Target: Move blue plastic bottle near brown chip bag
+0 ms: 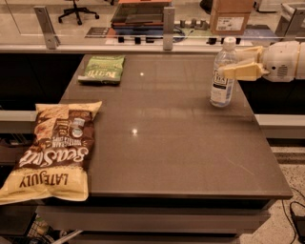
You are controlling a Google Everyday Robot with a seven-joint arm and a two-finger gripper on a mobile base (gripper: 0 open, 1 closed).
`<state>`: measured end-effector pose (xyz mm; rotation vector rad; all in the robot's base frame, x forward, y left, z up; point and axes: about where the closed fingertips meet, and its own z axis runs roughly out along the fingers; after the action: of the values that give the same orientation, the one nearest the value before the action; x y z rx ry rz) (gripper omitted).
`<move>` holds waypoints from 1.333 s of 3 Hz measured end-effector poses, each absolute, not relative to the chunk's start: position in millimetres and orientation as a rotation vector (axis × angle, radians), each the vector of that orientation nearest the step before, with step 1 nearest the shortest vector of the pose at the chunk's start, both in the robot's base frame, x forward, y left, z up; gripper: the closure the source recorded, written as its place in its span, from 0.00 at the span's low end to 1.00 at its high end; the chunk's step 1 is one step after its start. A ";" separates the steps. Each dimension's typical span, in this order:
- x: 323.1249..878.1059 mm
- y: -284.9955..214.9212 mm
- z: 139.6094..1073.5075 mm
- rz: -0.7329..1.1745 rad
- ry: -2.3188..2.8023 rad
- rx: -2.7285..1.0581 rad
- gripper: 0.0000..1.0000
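The blue plastic bottle (222, 86), clear with a white cap and white label, stands upright at the table's right side. My gripper (228, 62) reaches in from the right at the height of the bottle's shoulder. Its tan fingers (240, 71) sit on either side of the bottle and are shut on it. The bottle's base rests on the tabletop. The brown chip bag (55, 150), printed "Sea Salt" and "Late July", lies flat at the table's front left corner and overhangs the edge, far from the bottle.
A small green snack bag (102, 69) lies at the back left of the dark table (162, 143). A glass partition with metal posts (167, 21) runs behind the table. A cardboard box (231, 14) stands beyond it. The floor drops off to the right.
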<state>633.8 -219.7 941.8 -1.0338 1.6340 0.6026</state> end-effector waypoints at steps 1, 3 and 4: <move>634.5 -216.9 941.2 0.607 1.632 -1.037 1.00; 623.6 -200.6 949.6 0.637 1.629 -1.080 1.00; 603.5 -178.8 965.1 0.645 1.603 -1.089 1.00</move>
<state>603.5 -178.8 965.1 -1.0895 1.6026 0.6446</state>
